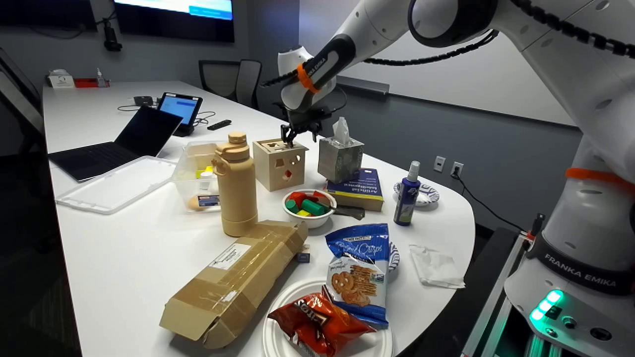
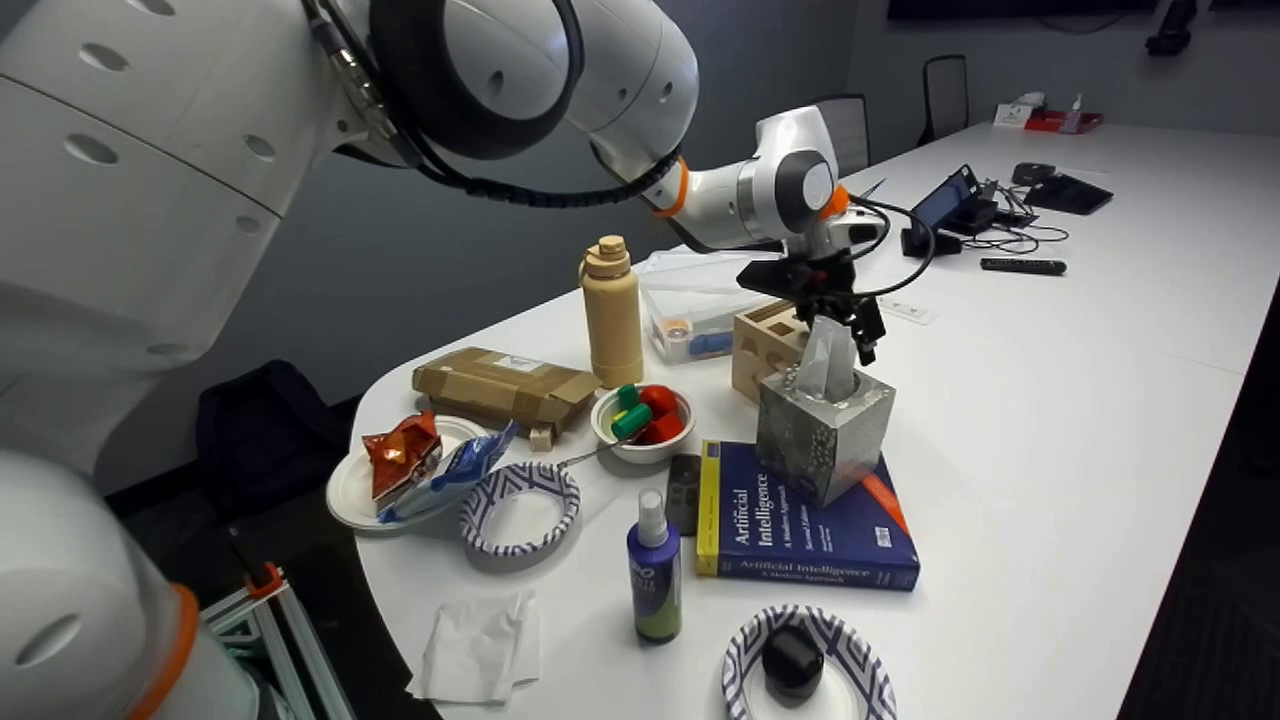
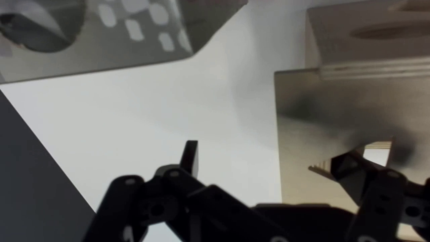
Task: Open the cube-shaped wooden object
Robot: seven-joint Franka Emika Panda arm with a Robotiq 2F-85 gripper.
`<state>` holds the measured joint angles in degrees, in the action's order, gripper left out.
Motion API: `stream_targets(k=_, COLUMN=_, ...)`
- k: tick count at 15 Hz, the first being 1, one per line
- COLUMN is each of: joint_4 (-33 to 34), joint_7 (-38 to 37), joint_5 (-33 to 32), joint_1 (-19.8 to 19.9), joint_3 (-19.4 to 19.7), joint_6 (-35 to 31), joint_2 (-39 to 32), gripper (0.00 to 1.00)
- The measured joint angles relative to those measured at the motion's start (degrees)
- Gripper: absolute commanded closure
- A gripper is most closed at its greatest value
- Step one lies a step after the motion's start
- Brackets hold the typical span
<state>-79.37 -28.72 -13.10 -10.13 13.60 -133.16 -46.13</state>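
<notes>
The cube-shaped wooden object [image 1: 270, 171] is a pale wooden box with shaped holes in its top and sides. It stands on the table in both exterior views [image 2: 757, 350], partly behind the tissue box in one of them. Its top panel [image 3: 302, 188] shows at the right of the wrist view and sticks out a little past the box's side. My gripper [image 1: 300, 135] is open above the box's top edge. In the wrist view [image 3: 270, 151] one finger is at a hole in the top panel and appears to reach into it. The other finger is outside the panel's edge, over the table.
A grey tissue box [image 2: 825, 440] on a blue book [image 2: 810, 545] stands close beside the wooden box. A tan bottle [image 1: 238, 188], a clear plastic bin [image 1: 191, 168] and a bowl of coloured blocks [image 1: 310, 208] are nearby. A cardboard package [image 1: 238, 282] lies nearer the table's end.
</notes>
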Motion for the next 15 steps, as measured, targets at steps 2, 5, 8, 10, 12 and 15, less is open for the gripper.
stream_targets(k=2, joint_4=0.0, joint_7=-0.4, joint_5=-0.7, joint_1=-0.1, joint_3=0.4, joint_6=0.0, joint_2=-0.1, gripper=0.0)
stream_targets(k=5, joint_4=0.0, joint_7=-0.6, joint_5=-1.0, joint_1=-0.1, joint_3=0.7, joint_6=0.0, joint_2=-0.2, gripper=0.0)
stream_targets(k=8, joint_4=0.1, joint_7=-0.6, joint_5=-1.0, joint_1=-0.1, joint_3=0.7, joint_6=0.0, joint_2=-0.2, gripper=0.0)
stream_targets(k=10, joint_4=0.3, joint_7=-0.6, joint_5=-1.0, joint_1=-0.1, joint_3=0.6, joint_6=0.1, joint_2=-0.2, gripper=0.0)
stream_targets(k=12, joint_4=0.8, joint_7=-0.6, joint_5=-1.0, joint_1=-0.1, joint_3=0.5, joint_6=0.3, joint_2=-0.1, gripper=0.0)
stream_targets(k=15, joint_4=1.6, joint_7=-0.6, joint_5=-1.0, joint_1=-0.1, joint_3=0.4, joint_6=0.4, joint_2=-0.1, gripper=0.0)
